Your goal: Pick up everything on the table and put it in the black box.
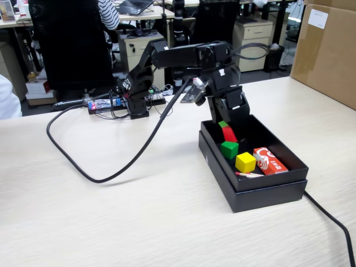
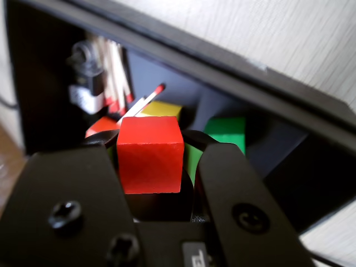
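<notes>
My gripper [image 1: 227, 133] reaches down into the black box [image 1: 261, 192] on the pale wooden table [image 1: 111, 222]. It is shut on the red cube [image 1: 229, 134], which the wrist view shows squeezed between the two black jaws [image 2: 150, 154]. The green cube [image 1: 228, 149] and the yellow cube [image 1: 245, 162] lie on the box floor just in front of the gripper. In the wrist view the green cube [image 2: 225, 133] and the yellow cube [image 2: 158, 109] show beyond the held red cube, inside the box's rim [image 2: 222, 72].
A red-and-white packet [image 1: 270, 160] and thin red-tipped sticks [image 1: 250, 174] also lie in the box. A black cable [image 1: 111, 167] loops across the table left of the box. A big brown carton [image 1: 328, 50] stands at the far right. Another cable [image 1: 334, 222] runs off at the front right.
</notes>
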Motion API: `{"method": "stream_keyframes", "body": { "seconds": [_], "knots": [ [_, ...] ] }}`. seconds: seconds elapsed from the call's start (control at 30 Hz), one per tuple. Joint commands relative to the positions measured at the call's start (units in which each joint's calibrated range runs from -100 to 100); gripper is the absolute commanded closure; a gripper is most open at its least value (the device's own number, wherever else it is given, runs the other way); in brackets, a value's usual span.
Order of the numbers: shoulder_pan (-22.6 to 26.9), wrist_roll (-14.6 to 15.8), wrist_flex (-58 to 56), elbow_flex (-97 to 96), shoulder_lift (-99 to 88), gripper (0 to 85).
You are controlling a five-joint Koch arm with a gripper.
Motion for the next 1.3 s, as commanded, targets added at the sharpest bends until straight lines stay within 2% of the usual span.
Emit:
{"method": "stream_keyframes", "body": {
  "seconds": [0.0,0.53,0.57,0.6,0.63,0.73,0.87,0.93,1.2,1.27],
  "knots": [
    [-0.2,0.1,-0.1,3.3,1.0,84.6],
    [-0.2,1.7,-0.8,-0.6,5.8,84.5],
    [-0.2,1.7,-0.8,-0.6,6.0,81.7],
    [-0.2,1.6,-0.8,-1.0,6.0,73.9],
    [-0.2,1.5,-0.8,-1.1,6.0,70.2],
    [-0.2,1.5,-0.8,-1.1,5.7,69.4],
    [-0.2,0.7,-0.8,-1.1,3.8,51.1],
    [-0.2,0.6,-0.8,-1.1,2.1,46.0],
    [-0.4,0.0,-0.8,0.1,-12.9,36.7],
    [-0.6,-0.2,-0.8,-0.6,-18.5,36.7]
  ]
}}
